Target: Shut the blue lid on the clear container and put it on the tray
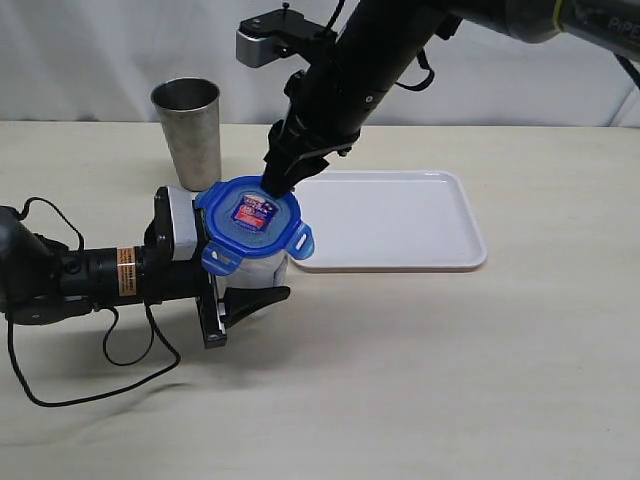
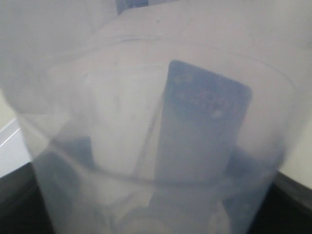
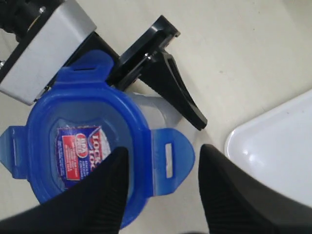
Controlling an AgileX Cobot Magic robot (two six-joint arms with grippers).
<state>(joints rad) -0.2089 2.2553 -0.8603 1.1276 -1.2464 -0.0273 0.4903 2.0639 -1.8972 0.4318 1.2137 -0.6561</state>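
Exterior view: we see the clear container [image 1: 266, 268] standing left of the table's [image 1: 450, 390] middle, just beside the white tray [image 1: 400, 222], not on it. The left gripper [image 1: 250, 285] clamps its translucent wall side-on. The blue lid [image 1: 250, 222] sits on top, flaps sticking out.

Left wrist view: just milky, see-through container [image 2: 156, 122] wall filling everything.

Right wrist view: the right gripper [image 3: 161, 156] hangs with fingers spread over the lid [image 3: 44, 117], which has a red-and-blue sticker [image 3: 78, 152].

Tumbler [image 1: 188, 125] close behind clear container [image 2: 146, 122], left tool [image 1: 262, 272] flanking it, tray [image 1: 400, 220] unobstructed beside, right tool [image 1: 278, 185] overhead.
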